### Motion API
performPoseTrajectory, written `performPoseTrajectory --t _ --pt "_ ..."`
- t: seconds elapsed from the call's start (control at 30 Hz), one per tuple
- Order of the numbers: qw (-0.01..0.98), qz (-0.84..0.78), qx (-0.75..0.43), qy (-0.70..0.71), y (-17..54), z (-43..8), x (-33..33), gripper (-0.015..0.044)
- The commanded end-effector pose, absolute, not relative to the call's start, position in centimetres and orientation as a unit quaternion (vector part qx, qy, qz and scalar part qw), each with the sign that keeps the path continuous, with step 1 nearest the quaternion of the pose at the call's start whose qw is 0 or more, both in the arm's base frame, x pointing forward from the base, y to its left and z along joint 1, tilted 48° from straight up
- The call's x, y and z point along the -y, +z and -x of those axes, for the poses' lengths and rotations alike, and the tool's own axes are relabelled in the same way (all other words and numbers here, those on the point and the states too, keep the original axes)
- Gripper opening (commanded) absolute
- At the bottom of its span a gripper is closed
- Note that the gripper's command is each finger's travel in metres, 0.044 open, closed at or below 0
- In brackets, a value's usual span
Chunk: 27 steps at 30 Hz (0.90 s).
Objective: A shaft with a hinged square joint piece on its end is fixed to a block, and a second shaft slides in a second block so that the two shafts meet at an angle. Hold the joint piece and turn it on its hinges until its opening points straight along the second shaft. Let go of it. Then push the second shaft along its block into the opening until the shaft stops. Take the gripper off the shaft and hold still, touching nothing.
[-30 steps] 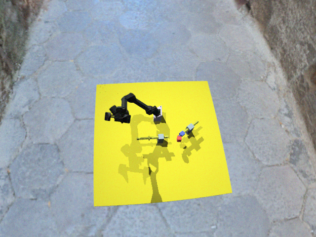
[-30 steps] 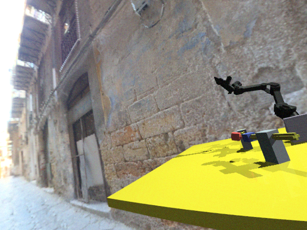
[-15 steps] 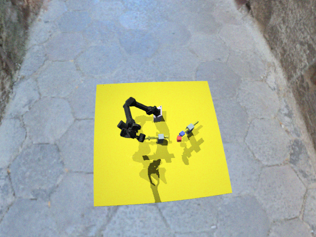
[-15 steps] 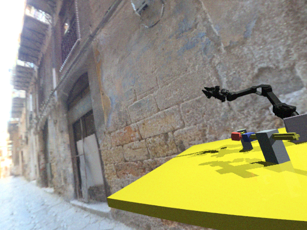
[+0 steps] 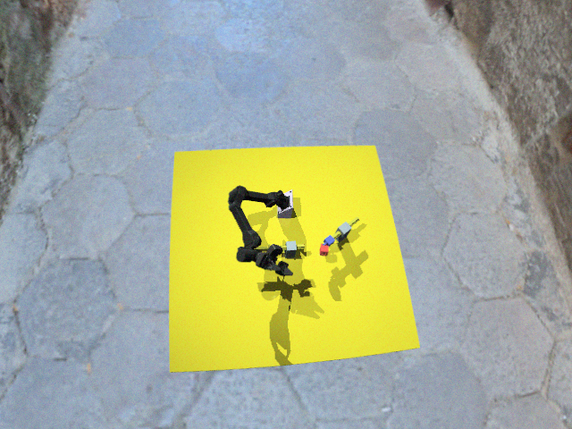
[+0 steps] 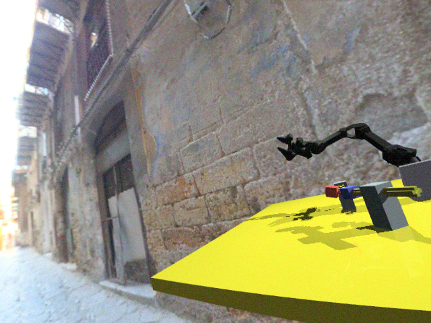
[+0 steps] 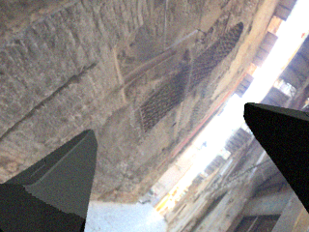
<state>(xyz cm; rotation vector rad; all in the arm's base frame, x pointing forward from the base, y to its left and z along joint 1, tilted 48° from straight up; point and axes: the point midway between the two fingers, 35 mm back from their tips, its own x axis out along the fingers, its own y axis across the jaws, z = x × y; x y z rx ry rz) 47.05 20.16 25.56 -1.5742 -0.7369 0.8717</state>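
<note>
My gripper (image 5: pixel 285 261) (image 6: pixel 278 143) (image 7: pixel 172 123) is open and empty, high above the table. In the top view it overlaps the left part of the second shaft. The red joint piece (image 5: pixel 323 249) (image 6: pixel 331 190) adjoins the blue hinge part (image 5: pixel 329 240) (image 6: pixel 349 191) on the end of the first shaft (image 5: pixel 355 222) (image 6: pixel 402 191), which runs through a grey block (image 5: pixel 344 227) (image 6: pixel 377 186). The second shaft (image 5: pixel 301 247) passes through the other grey block (image 5: pixel 290 246) (image 6: pixel 347 204). Its right end stands apart from the red piece. The opening's direction is too small to tell.
The yellow table top (image 5: pixel 207 323) (image 6: pixel 260 264) carries both blocks and the arm's base (image 5: pixel 286 212) (image 6: pixel 415 177) behind them. Dark shadows of the arm and blocks lie on it. The wrist view shows only walls, sky and ground beyond the fingers.
</note>
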Motion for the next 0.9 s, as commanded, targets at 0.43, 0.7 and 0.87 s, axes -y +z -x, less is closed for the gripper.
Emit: performPoseTrajectory --t 0.43,0.7,0.87 --pt "0.364 0.675 0.378 0.519 3.4 -42.5 -19.4 0.044" --pt "0.308 0.628 0.457 0.55 -5.0 -36.5 -18.3 0.044" --pt "0.307 0.626 0.459 0.55 -5.1 -36.4 -18.3 0.044"
